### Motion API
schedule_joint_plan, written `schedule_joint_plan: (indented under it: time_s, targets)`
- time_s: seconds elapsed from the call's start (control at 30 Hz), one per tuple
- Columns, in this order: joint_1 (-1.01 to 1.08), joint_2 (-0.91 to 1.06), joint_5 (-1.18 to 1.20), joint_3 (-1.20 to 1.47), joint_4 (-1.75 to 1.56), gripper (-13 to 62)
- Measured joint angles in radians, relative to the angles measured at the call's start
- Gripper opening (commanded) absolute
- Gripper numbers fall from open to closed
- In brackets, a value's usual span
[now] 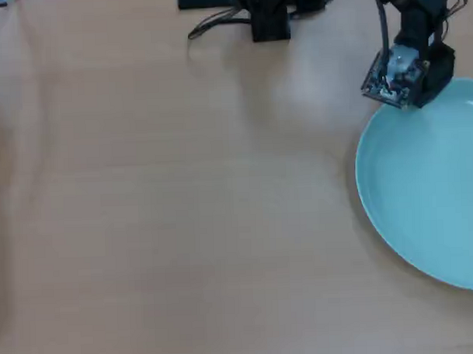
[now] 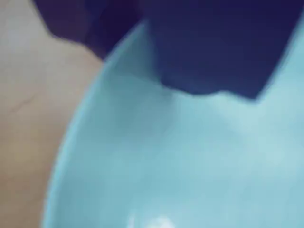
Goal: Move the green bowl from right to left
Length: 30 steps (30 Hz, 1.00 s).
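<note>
At the right edge of the overhead view the bowl [image 1: 427, 194] lies flat on the table [image 1: 168, 210], partly cut off by the frame, and it sits on the side it is meant to reach. The arm [image 1: 414, 19] reaches down from the top of that view, and the gripper [image 1: 420, 101] sits at the bowl's upper rim, probably because a dish this wide and shallow offers no other hold than its edge.

In the wrist view one dark jaw overlaps the inside of the rim and another dark part lies beyond it, over the table, which suggests the jaws straddle the edge. The picture is too blurred to show whether they press on it, so I cannot tell if the claw is closed on the rim or only poised around it.

The bowl is pale teal, round and plate-like, with a low raised rim; it looks like smooth plastic, and a faint glint shows near the bottom of the wrist view. The table is light, matt wood grain, a surface the bowl would likely slide across easily. The gripper is black and angular, with a small circuit board showing on top.
</note>
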Motion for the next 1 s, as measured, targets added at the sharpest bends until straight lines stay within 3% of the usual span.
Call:
schedule_joint_plan:
  time_s: [0.13, 0.33, 0.43, 1.0]
  targets:
    - [0.003, 0.000, 0.000, -0.008, 0.002, -4.3]
    - [0.006, 0.035, -0.006, 0.005, 0.124, 35.5]
    - [0.006, 0.057, -0.008, 0.005, 0.241, 45.5]
    - [0.095, 0.402, -0.038, 0.005, 0.379, 46.7]
